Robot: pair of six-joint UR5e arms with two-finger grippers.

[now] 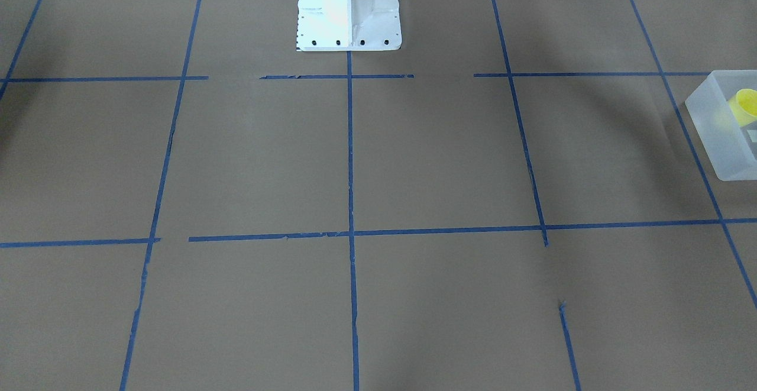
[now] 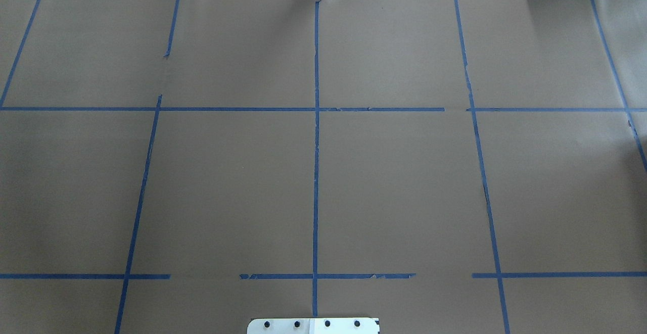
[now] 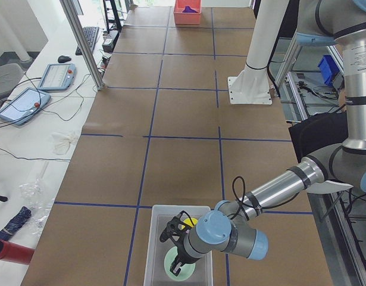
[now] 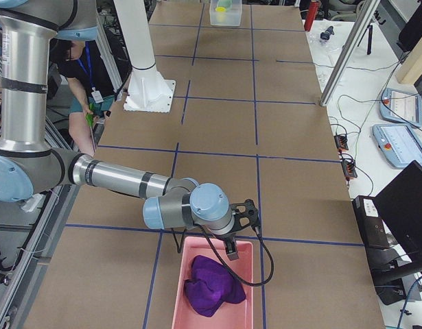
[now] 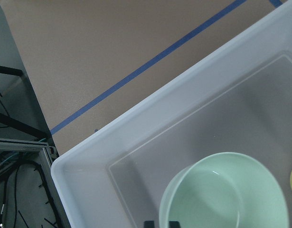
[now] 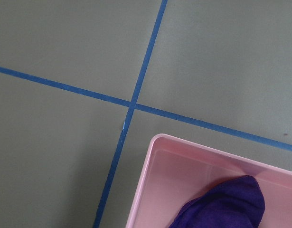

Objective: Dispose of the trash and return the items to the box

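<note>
The frosted box (image 3: 156,250) sits at the table's left end, and also shows in the front view (image 1: 718,142) and the left wrist view (image 5: 136,142). Inside it lie the yellow cup (image 3: 189,222) (image 1: 744,106) and a pale mint bowl (image 5: 226,194) (image 3: 188,269). My left gripper (image 5: 160,223) (image 3: 178,253) reaches into the box. Its two dark fingertips stand close together on either side of the bowl's rim, starting to open. My right gripper (image 4: 232,251) hangs over a pink bin (image 4: 183,301). I cannot tell whether it is open or shut.
The pink bin (image 6: 150,190) at the table's right end holds a purple cloth (image 4: 212,286) (image 6: 226,202). The robot's white base (image 1: 348,9) stands at mid-table. Blue tape lines cross the brown table. Tablets and cables lie beyond the table's far edge (image 3: 28,101).
</note>
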